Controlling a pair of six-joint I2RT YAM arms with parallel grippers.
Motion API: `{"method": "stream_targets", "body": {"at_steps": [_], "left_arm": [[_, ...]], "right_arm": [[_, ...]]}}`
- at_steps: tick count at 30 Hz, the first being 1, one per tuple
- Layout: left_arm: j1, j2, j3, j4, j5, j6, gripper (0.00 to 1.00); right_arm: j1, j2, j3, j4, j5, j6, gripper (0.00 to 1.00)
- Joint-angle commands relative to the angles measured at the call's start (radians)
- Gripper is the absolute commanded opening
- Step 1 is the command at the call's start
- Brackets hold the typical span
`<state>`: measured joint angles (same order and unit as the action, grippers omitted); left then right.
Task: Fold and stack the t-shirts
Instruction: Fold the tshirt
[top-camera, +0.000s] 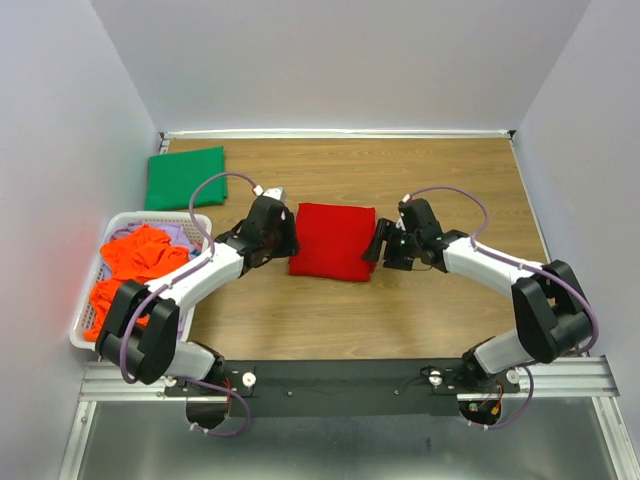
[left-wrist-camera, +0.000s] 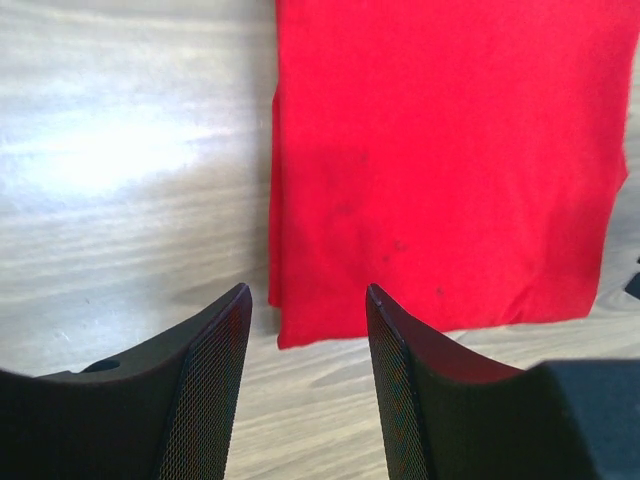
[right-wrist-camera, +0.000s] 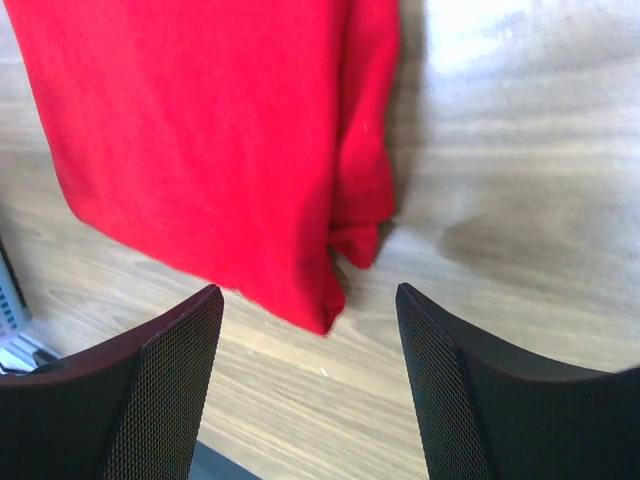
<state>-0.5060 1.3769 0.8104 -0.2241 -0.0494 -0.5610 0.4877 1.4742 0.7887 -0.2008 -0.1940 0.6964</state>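
Note:
A bright red t-shirt (top-camera: 333, 240) lies folded into a rectangle at the table's middle; it also shows in the left wrist view (left-wrist-camera: 440, 160) and the right wrist view (right-wrist-camera: 220, 140). My left gripper (top-camera: 290, 238) is open and empty just off its left edge, jaws apart (left-wrist-camera: 308, 292). My right gripper (top-camera: 374, 246) is open and empty just off its right edge (right-wrist-camera: 310, 290). A dark green t-shirt (top-camera: 186, 178) lies folded at the back left. Orange t-shirts (top-camera: 132, 265) are heaped in the basket with a bit of pale lavender cloth (top-camera: 180, 232).
A white slatted plastic basket (top-camera: 85, 322) stands at the table's left edge beside the left arm. White walls close the table on three sides. Bare wood table (top-camera: 440, 170) lies behind and in front of the red shirt.

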Motion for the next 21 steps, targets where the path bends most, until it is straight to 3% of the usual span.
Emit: {"method": "stream_targets", "body": {"at_steps": [1,4,8,14,21], "left_arm": [[-0.002,0.043,0.061,-0.014,-0.046,0.035,0.58],[-0.003,0.092,0.084,0.009,-0.024,0.041,0.57],[-0.002,0.142,0.114,0.025,0.0,0.059,0.51],[0.0,0.117,0.139,-0.004,0.003,0.078,0.46],[0.012,0.079,0.052,0.037,0.08,0.069,0.46]], "right_arm": [[-0.001,0.067,0.049,-0.072,0.047,0.023,0.77],[-0.001,0.126,0.075,-0.061,0.038,0.022,0.77],[-0.001,0.162,0.112,-0.038,0.021,0.011,0.69],[-0.001,0.088,0.147,-0.045,0.05,-0.006,0.59],[-0.001,0.092,0.19,0.035,-0.189,-0.077,0.58]]}}
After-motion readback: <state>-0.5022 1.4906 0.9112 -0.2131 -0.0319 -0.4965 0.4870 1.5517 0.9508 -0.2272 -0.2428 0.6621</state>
